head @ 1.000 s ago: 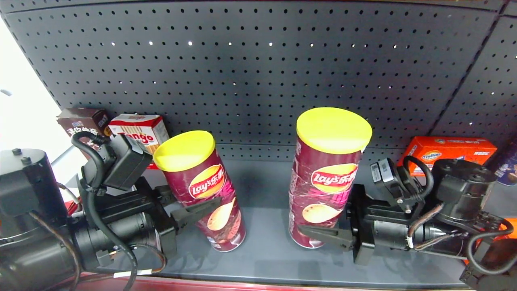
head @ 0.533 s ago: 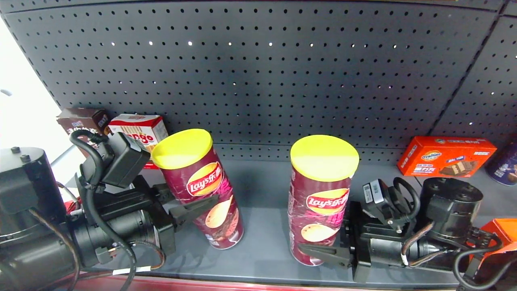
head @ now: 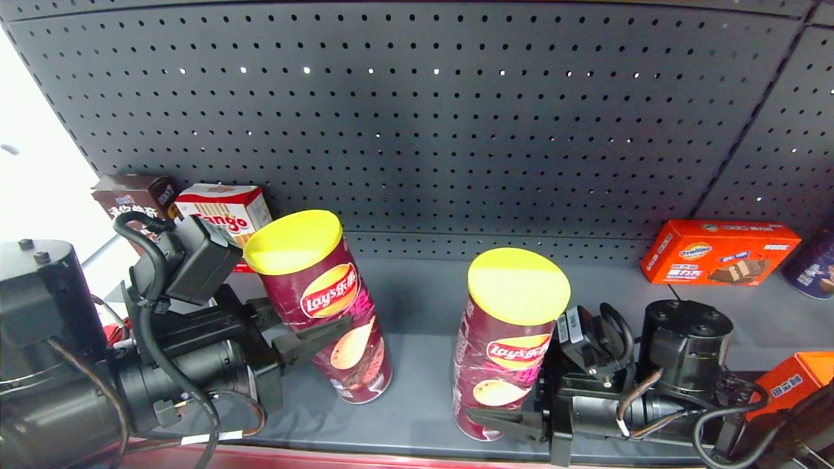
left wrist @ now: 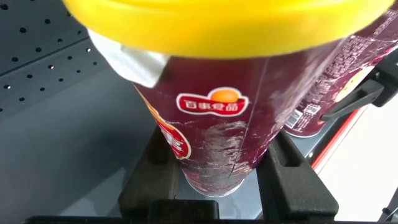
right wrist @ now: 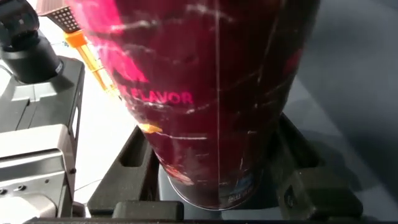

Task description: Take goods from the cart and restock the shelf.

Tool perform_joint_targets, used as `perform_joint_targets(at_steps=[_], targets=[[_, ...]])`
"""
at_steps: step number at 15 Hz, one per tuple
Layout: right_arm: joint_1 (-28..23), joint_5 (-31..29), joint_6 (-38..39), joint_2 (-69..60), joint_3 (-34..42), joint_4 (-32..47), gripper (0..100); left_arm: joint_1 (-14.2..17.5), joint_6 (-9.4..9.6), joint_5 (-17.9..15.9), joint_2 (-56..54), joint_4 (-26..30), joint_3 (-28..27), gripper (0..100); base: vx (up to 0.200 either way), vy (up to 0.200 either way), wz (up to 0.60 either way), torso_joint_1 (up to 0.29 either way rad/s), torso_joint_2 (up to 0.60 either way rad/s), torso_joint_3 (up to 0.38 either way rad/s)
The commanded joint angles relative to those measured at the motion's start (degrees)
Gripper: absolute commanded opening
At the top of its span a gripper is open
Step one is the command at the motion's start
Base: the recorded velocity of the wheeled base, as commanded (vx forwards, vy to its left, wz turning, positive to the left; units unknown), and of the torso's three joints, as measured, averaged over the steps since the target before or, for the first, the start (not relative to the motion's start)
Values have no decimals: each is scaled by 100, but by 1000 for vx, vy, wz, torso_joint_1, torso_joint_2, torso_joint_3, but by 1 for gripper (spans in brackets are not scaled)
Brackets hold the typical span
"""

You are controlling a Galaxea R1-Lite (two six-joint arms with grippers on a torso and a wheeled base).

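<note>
Clamped in the left tool (head: 318,317), low on its body: the left chip can (head: 326,293), maroon with a yellow lid, tilted with the top leaning left, base down at the grey shelf (head: 417,306) about midway back. From the left wrist, fingers (left wrist: 155,177) pressed against both sides of that can. Gripped by the right tool (head: 496,398), likewise near the bottom: the right chip can (head: 502,345), almost upright, close to the shelf's near edge, well apart from the first. Behind, against the pegboard panel (head: 417,130): at far left a brown box (head: 130,195) and a red-and-white wafer box (head: 225,208), at far right an orange box (head: 717,251).
</note>
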Motion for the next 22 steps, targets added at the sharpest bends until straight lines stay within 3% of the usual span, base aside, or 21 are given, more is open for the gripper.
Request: perform_joint_targets(at_steps=[1, 16, 17, 22], targets=[[18, -37, -2, 179, -26, 16, 0, 1, 0, -2, -5, -5, -1, 0, 0, 0, 0, 0, 0, 0], [-289, -19, -107, 364, -149, -63, 0, 1, 0, -2, -23, -5, 35, 0, 0, 0, 0, 0, 0, 0], [-289, -19, -151, 346, -140, -63, 100, 1, 0, -2, -23, -5, 35, 0, 0, 0, 0, 0, 0, 0], [-289, -46, -178, 12, 35, -63, 100, 1, 0, -2, -23, -5, 35, 0, 0, 0, 0, 0, 0, 0]])
